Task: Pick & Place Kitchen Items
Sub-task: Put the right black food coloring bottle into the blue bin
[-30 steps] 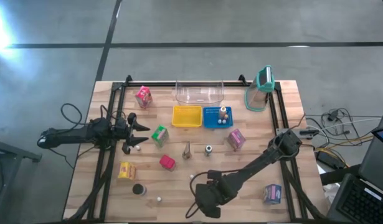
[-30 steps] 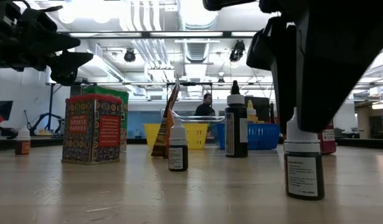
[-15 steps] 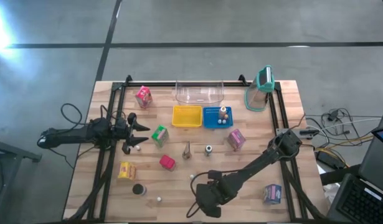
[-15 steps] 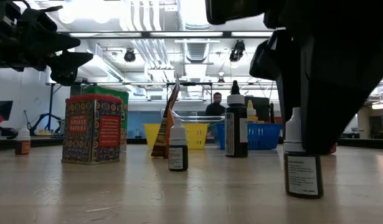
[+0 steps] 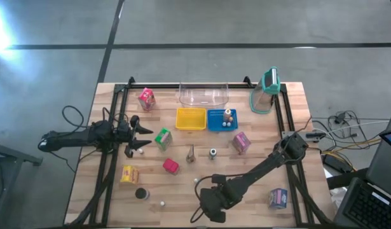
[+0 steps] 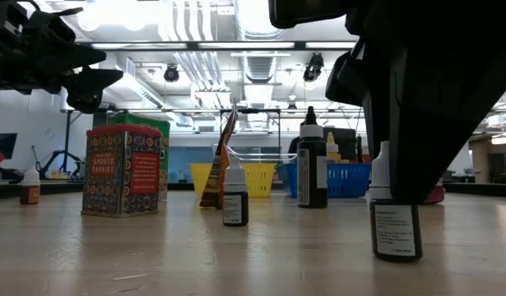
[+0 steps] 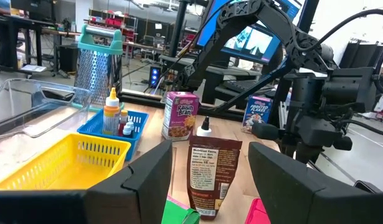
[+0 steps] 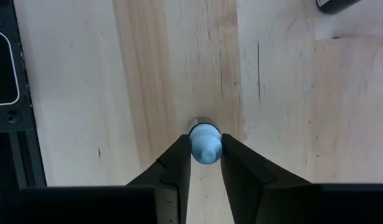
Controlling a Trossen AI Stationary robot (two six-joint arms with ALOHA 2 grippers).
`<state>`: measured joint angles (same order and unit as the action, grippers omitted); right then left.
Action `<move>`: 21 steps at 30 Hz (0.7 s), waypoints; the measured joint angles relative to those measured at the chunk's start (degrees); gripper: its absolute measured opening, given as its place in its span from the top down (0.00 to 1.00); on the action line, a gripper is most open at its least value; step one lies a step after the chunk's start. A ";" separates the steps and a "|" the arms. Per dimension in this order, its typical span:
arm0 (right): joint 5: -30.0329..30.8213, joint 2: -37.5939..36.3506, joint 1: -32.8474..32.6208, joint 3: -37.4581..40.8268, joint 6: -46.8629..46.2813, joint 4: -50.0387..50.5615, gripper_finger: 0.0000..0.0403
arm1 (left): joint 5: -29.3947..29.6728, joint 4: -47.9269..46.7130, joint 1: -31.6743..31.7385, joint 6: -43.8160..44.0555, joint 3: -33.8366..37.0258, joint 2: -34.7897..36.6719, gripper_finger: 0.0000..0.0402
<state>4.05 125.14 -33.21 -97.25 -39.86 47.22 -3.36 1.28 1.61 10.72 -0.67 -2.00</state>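
Note:
A small dark dropper bottle [image 6: 395, 232] with a white cap [image 8: 205, 142] stands upright on the table near its front edge. My right gripper [image 8: 205, 163] points down over it and is shut on the cap; in the high view the gripper [image 5: 205, 207] hides the bottle. My left gripper [image 5: 143, 137] hovers level at the table's left side, open, with nothing between its fingers [image 7: 147, 180]. Cartons lie scattered: red [image 5: 170, 166], green [image 5: 162, 137], yellow [image 5: 129, 173], purple [image 5: 278, 198]. My right gripper pinches the bottle's white cap [image 8: 205, 149] between its two fingers, one on each side. The fingers come from above, pointing steeply down. The bottle stands upright below them with its base [image 6: 396, 256] on the table.
A yellow basket [image 5: 191, 118] and a blue basket [image 5: 222, 119] sit at the centre back, behind them a clear tub [image 5: 203, 94] and a box grater with a teal handle [image 5: 265, 91]. A brown pouch [image 5: 191, 152], another small bottle [image 5: 212, 152], a dark disc [image 5: 141, 193] and a white-capped bottle [image 5: 162, 203] lie nearby.
My right gripper's fingers have drawn in against the bottle's cap while the hand stayed in place. The bottle has shifted a little toward the table's left and stays upright on the wood.

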 joint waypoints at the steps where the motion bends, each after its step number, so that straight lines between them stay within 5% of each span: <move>1: -0.01 0.00 0.00 0.00 -0.05 -0.08 0.81 | 0.00 0.00 0.01 0.00 0.00 0.00 0.46; 7: -0.02 0.00 0.00 0.00 -0.39 -0.12 0.76 | 0.00 0.00 0.01 0.00 0.00 0.00 0.46; 21: 0.21 0.00 0.00 0.00 -0.31 -0.28 0.82 | 0.00 0.00 0.01 0.00 0.00 0.00 0.46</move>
<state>4.26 125.14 -33.21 -97.25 -40.17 46.94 -3.36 1.28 1.63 10.72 -0.67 -2.00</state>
